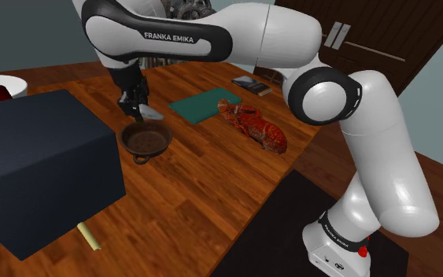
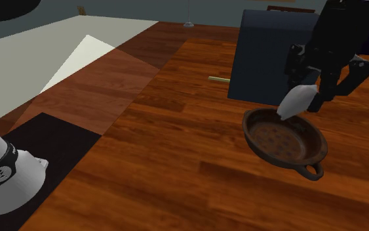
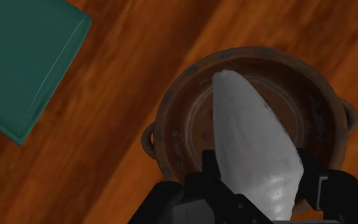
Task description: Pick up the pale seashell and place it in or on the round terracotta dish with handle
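While the arm (image 1: pixel 275 38) arches over from its stand (image 1: pixel 339 245) with the wrist pointing straight down above the dish (image 2: pixel 282 141) | gripper (image 1: pixel 139 110) clamped on the pale seashell (image 3: pixel 254 146), fingers (image 3: pixel 208 173) gripping its broad end | shell hangs narrow tip down over the dish's bowl, contact unclear | teal pad (image 3: pixel 25 57) lies beside the dish, apart.

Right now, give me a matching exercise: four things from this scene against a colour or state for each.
Things:
1. seashell
2. dish
3. lobster
4. flat pad

Colour or state:
a. red
b. clasped between the jaws
c. teal
d. brown and round, on the table

Pairs: 1-b, 2-d, 3-a, 4-c
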